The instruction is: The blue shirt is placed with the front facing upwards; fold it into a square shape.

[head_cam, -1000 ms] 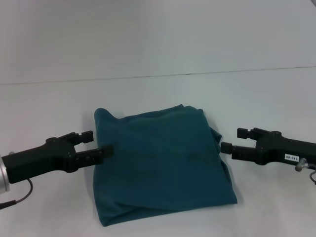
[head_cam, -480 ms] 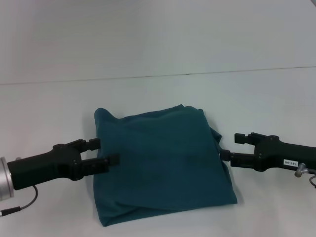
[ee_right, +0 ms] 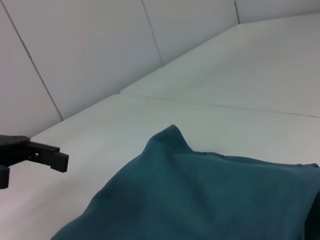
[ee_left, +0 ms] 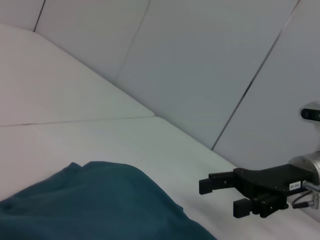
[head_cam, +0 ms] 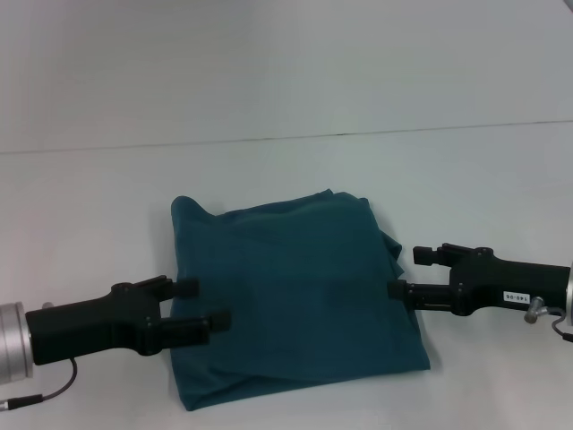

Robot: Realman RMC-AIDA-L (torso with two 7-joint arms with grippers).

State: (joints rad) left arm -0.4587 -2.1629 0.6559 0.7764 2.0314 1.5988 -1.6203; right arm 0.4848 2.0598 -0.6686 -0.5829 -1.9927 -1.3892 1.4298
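Flanking the folded blue shirt (head_cam: 295, 300), the left gripper (head_cam: 204, 305) and right gripper (head_cam: 405, 273), jaws apart, are being positioned for squaring; edge grasps are judged next.

Lab-like test bench: bare white table (head_cam: 286, 170), panelled walls (ee_left: 200, 60)

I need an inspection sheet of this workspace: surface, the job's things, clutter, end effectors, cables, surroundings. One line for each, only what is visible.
Surface: white table, with a thin seam line across the far part.
Job's things: blue shirt lies folded in a rough square; no print or collar shows.
Clutter: nothing seen.
End effectors: left end effector open at the shirt's left edge, both fingertips over the cloth; right end effector open at the shirt's right edge.
Cables: thin cable hangs under the left arm; another cable by the right wrist.
Surroundings: plain white wall panels behind the table.
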